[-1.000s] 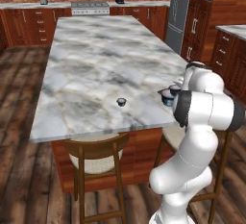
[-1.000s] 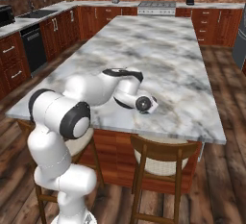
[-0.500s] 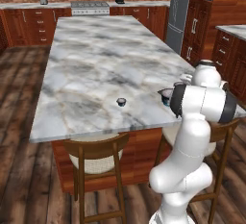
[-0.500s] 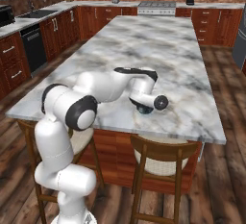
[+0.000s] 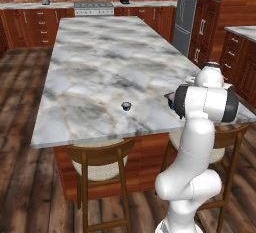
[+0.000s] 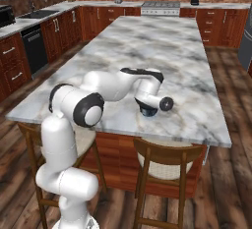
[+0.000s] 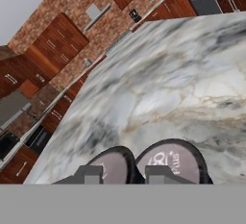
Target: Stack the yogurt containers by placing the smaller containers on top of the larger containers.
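My gripper (image 7: 124, 174) lies low over the marble island's near right corner, and the hand (image 6: 146, 105) covers the cups there. Two pale round tops with dark rims sit side by side at my fingertips (image 7: 89, 174). The wider, printed one is the larger container (image 7: 175, 163); its teal-blue body (image 6: 147, 112) peeks out under the hand. A narrower yogurt cup (image 7: 117, 163) lies between the close-set jaws, which look shut on it. Another tiny dark cup with a pale top, a smaller container (image 5: 126, 106), stands alone further left on the counter.
The marble island (image 5: 100, 62) ends just in front of the cups. Two wooden stools (image 5: 100, 159) (image 6: 170, 157) stand under that near edge. My elbow (image 5: 205, 102) hangs over the island's near edge. A stove and a coffee maker line the far wall.
The hand has slid a little to the right over the cups and the elbow has swung inward. The jaws have narrowed slightly. The lone small cup has stayed put.
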Robot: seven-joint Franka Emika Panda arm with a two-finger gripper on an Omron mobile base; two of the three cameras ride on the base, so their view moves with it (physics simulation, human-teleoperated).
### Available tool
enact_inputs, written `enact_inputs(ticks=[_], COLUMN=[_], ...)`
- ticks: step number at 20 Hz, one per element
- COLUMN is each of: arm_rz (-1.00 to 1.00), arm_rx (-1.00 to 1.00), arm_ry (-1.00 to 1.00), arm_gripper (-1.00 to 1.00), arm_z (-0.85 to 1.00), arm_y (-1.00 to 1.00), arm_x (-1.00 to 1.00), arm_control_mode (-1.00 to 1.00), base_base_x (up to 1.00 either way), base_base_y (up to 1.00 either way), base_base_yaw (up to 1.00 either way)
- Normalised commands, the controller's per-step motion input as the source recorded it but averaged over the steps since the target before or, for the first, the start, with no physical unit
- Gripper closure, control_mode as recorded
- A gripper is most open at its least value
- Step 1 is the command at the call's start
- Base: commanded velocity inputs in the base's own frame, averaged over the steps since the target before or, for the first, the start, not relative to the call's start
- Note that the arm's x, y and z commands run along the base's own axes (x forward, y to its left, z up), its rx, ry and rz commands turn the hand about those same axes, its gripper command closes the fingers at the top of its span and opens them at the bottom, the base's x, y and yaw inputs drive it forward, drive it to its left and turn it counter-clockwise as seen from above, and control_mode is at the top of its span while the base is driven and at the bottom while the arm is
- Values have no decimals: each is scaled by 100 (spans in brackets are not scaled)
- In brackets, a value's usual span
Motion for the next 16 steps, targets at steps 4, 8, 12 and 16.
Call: enact_inputs(ticks=[4,8,12,16], arm_rz=[0,0,0,0], arm_rx=[0,0,0,0], arm_ry=[0,0,0,0], arm_gripper=[100,100,100,100], arm_z=[-1,-10,-10,-18], arm_y=[0,0,0,0], arm_x=[3,21,34,33], arm_control_mode=[-100,-100,-100,-100], base_base_x=[0,0,0,0], base_base_y=[0,0,0,0], base_base_yaw=[0,0,0,0])
